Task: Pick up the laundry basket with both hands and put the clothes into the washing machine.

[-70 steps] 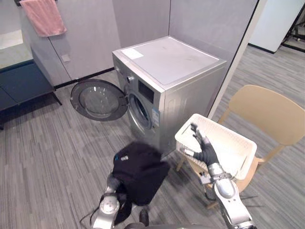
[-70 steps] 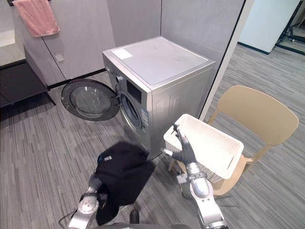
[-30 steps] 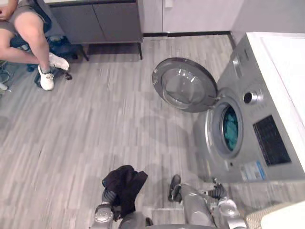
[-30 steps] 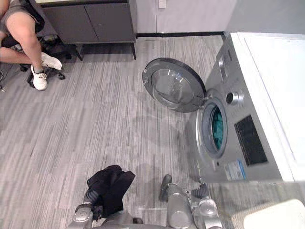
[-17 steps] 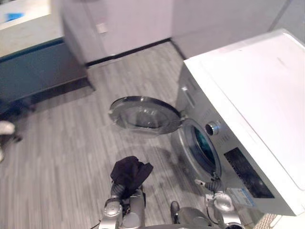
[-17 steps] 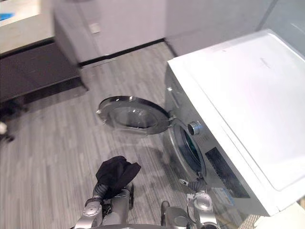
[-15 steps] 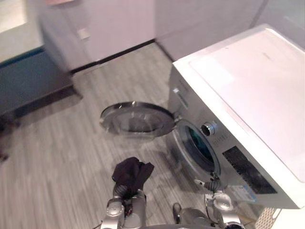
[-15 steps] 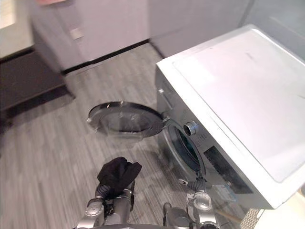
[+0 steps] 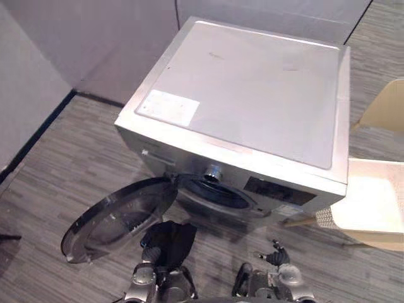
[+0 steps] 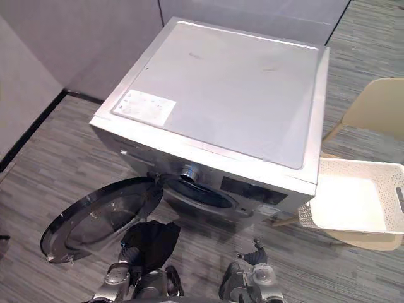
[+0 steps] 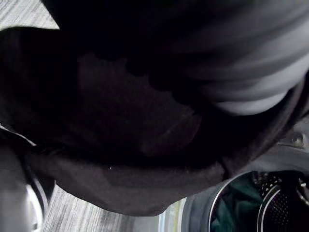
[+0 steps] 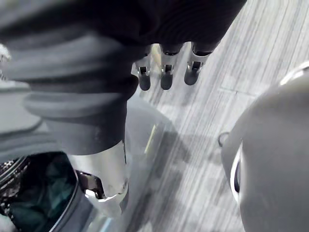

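Note:
A black garment (image 9: pixel 168 242) is bunched over my left hand (image 9: pixel 151 254) and hangs from it, low in front of the washing machine (image 9: pixel 252 95). It covers the hand in the left wrist view, where the garment (image 11: pixel 120 145) sits beside the drum. The round door (image 9: pixel 120 218) stands swung open to the left. Teal clothes (image 11: pixel 236 203) lie inside the drum. My right hand (image 12: pixel 165 72) is open and holds nothing, low before the machine's front. The white laundry basket (image 10: pixel 360 202) rests on a beige chair (image 10: pixel 379 110) to the right of the machine.
Grey partition walls (image 9: pixel 95 38) stand behind and left of the machine. Striped grey floor (image 9: pixel 57 170) lies to the left of the open door.
The camera has swung, so the washer's top now sits mid-picture and the basket on the chair shows at right. The black garment stays on my left hand, close to the door.

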Motion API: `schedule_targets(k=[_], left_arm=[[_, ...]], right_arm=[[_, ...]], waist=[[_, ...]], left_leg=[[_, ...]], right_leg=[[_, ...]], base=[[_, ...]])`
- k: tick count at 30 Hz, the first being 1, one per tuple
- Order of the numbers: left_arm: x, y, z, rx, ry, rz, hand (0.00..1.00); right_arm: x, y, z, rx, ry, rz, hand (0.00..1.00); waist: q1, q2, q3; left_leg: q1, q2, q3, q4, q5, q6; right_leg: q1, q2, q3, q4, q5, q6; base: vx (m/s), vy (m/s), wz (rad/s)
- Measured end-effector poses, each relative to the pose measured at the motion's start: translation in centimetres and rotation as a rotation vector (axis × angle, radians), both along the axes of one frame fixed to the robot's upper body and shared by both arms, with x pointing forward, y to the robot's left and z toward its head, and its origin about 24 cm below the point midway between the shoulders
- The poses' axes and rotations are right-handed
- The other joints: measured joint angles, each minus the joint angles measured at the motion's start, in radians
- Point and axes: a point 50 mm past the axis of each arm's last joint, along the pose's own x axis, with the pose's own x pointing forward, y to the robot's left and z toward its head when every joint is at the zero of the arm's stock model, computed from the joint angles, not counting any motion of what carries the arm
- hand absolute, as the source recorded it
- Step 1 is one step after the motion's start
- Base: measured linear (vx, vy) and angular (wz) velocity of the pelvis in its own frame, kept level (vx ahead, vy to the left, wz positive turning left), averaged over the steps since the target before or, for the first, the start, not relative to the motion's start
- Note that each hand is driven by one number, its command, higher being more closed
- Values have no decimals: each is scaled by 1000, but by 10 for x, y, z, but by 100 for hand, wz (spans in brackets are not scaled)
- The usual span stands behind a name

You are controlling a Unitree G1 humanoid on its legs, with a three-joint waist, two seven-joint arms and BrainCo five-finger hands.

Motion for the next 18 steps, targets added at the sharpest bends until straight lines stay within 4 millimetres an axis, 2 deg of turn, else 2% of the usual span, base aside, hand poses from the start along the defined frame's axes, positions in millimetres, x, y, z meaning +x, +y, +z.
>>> schedule_targets(k=[1, 2, 3, 4, 5, 6, 7, 8, 9, 11, 12, 16, 18], left_arm=[[-1, -2, 0, -6, 2, 0, 100], [-4, -5, -2, -11, 13, -8, 100], [-4, -7, -2, -12, 12, -18, 100], [-3, -10, -2, -17, 7, -28, 100], [-2, -12, -1, -18, 4, -34, 100], [2, -12, 1, -18, -15, -37, 100], [2, -13, 1, -19, -17, -39, 100], [1, -14, 1, -20, -13, -42, 100], [5, -12, 2, -3, -18, -68, 100], [15, -7, 8, 18, -46, -85, 100], [20, -5, 11, 26, -64, -89, 100], [43, -13, 29, 26, -172, -117, 100], [68, -17, 51, 26, -290, -109, 100]], right_arm=[[0, -4, 0, -13, 1, -3, 0], [0, -7, 1, -31, -3, -14, 0], [1, -8, 2, -35, -6, -16, 0], [4, -12, 4, -47, -18, -26, 0], [4, -15, 5, -55, -23, -48, 0], [2, -17, 4, -56, -17, -72, 0], [0, -17, 3, -57, -11, -74, 0], [-1, -20, 3, -66, -7, -76, 0], [-1, -16, 2, -55, -4, -79, 0], [-4, -11, 1, -39, 1, -90, 0], [-2, -13, 2, -41, -9, -94, 0], [16, -12, 13, -42, -93, -89, 0], [38, -9, 28, -41, -186, -92, 0]], waist=[[3, 12, 7], [6, 19, 18], [10, 5, 28], [7, 3, 33], [7, 5, 40], [7, 6, 48], [7, 8, 52], [8, 30, 48], [4, 3, 58], [5, -31, 69], [6, -38, 81], [8, -32, 131], [7, -39, 176]], left_leg=[[-12, 19, -27, 62, 6, 1], [-63, 36, -93, 212, 71, 14], [-93, 28, -120, 245, 49, 1], [-117, -4, -170, 226, -8, -25], [-126, -28, -206, 176, -27, -33], [-125, -69, -258, 51, -28, -35], [-110, -83, -281, -20, -15, -42], [-90, -89, -306, -119, 28, -51], [-77, -98, -288, -121, -7, -46], [-83, -120, -271, -119, -11, -40], [-95, -133, -265, -90, -25, -25], [-185, -120, -258, 68, -87, -4], [-290, -102, -243, 192, -137, 8]], right_leg=[[18, 14, 8, -9, 1, -2], [51, 27, 51, -25, 3, -5], [57, 22, 65, -30, 5, -7], [57, 12, 96, -28, 6, -9], [57, 10, 119, -24, 6, -9], [56, 10, 158, -18, 6, -9], [55, 12, 171, -12, 6, -7], [47, 33, 194, -2, 2, 9], [31, 24, 227, 14, -19, 41], [1, -10, 236, 49, -27, 54], [-24, -31, 244, 99, -45, 67], [-145, -54, 273, 295, -98, 74], [-272, -66, 303, 450, -147, 79]], base=[[149, -20, -65], [108, 24, -63], [125, 58, -78], [128, 91, -69], [141, 154, -95], [107, 167, -85], [102, 227, -90], [84, 212, -77], [79, 191, -60], [47, 133, -18], [31, 126, -1], [-74, 83, -8], [-189, 32, -27]])
